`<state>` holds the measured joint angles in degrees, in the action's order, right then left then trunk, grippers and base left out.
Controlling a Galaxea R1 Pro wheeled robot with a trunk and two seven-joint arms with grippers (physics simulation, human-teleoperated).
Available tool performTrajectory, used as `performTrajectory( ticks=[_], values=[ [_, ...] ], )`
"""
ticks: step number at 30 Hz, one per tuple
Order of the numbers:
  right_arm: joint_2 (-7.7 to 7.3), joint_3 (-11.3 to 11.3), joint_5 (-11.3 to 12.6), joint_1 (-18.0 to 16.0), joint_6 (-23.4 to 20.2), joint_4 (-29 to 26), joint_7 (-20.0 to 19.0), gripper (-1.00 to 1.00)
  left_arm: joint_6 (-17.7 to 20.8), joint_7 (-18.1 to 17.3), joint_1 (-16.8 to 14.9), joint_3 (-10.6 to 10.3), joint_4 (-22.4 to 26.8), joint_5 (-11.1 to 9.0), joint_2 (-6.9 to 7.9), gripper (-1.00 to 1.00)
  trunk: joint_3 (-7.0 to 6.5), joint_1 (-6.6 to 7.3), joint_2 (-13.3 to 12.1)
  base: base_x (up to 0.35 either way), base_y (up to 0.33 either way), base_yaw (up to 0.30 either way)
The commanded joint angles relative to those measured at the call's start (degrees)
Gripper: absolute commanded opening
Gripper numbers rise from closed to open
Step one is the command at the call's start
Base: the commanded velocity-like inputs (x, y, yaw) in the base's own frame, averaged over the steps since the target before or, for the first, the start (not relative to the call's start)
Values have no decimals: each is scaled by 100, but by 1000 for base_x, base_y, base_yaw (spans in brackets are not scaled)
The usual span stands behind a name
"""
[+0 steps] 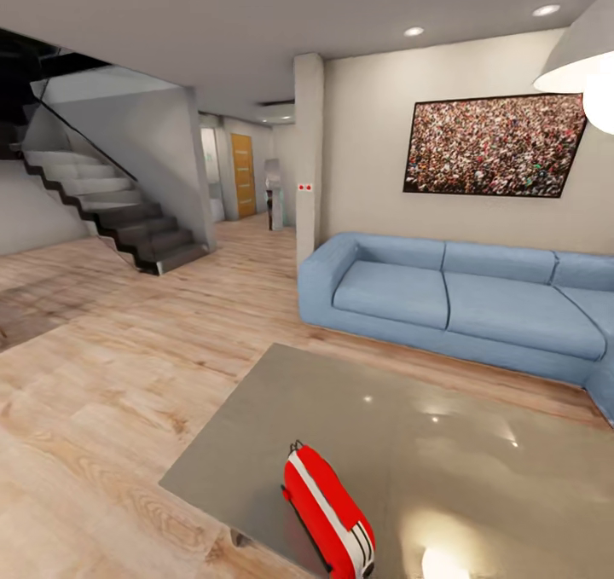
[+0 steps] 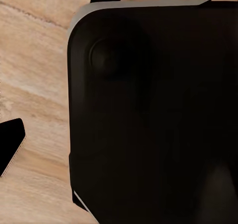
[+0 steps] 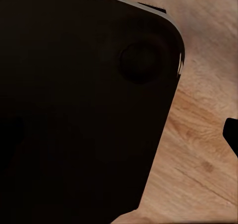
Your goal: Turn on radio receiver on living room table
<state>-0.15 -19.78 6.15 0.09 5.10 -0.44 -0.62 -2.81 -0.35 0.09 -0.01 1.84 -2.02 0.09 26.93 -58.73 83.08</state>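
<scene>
A: On the table (image 1: pixel 401 425), at about 6 o'clock in the head view, one radio receiver (image 1: pixel 328 512): red, white stripes, lying near the table's near edge. Probably sits there so it's in easy reach from this side.

B: Dial visible?

A: No, can't see the dial or any green light from this angle. Can't tell if it's on.

B: Pincers?

A: Wrist views show a big dark rounded body (image 2: pixel 153 115) over wood floor (image 2: pixel 34 75), plus a small dark tip at the frame edge. Can't tell if either pincer is released or clenched. My guess: arms hang tucked low because the robot is only arriving, no reach begun.

B: Counts?

A: One radio, one table, one blue sofa (image 1: pixel 460 302) at 3 o'clock, one framed crowd picture (image 1: pixel 493 146) on the wall above it, one staircase (image 1: pixel 111 212) at 10 o'clock, two ceiling spots, one lamp shade at the top right corner. Nothing else on the table.
</scene>
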Motion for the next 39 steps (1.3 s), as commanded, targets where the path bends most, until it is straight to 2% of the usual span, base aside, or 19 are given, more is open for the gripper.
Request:
performTrajectory(
  ticks=[1, 10, 26, 39],
  values=[
    [2, 0, 0, 0, 0, 0, 0, 100, 0, 0, 0, -5, 0, 0, 0, 100, 0, 0, 0, 0, 0, -286],
    [5, 0, 0, 0, 0, 0, 0, 100, 0, -3, 0, -4, 0, 0, 0, 100, 0, 0, 0, 11, 6, -272],
    [24, -2, -2, 0, -2, 0, 6, 100, 0, -9, 0, -8, 0, -4, 9, 100, 0, 0, 0, 251, 101, -35],
    [24, 0, 0, 0, 0, 0, 5, 100, 0, -9, 0, -8, 0, -9, 9, 100, 0, 0, 0, 6, 1, -266]
  ],
)
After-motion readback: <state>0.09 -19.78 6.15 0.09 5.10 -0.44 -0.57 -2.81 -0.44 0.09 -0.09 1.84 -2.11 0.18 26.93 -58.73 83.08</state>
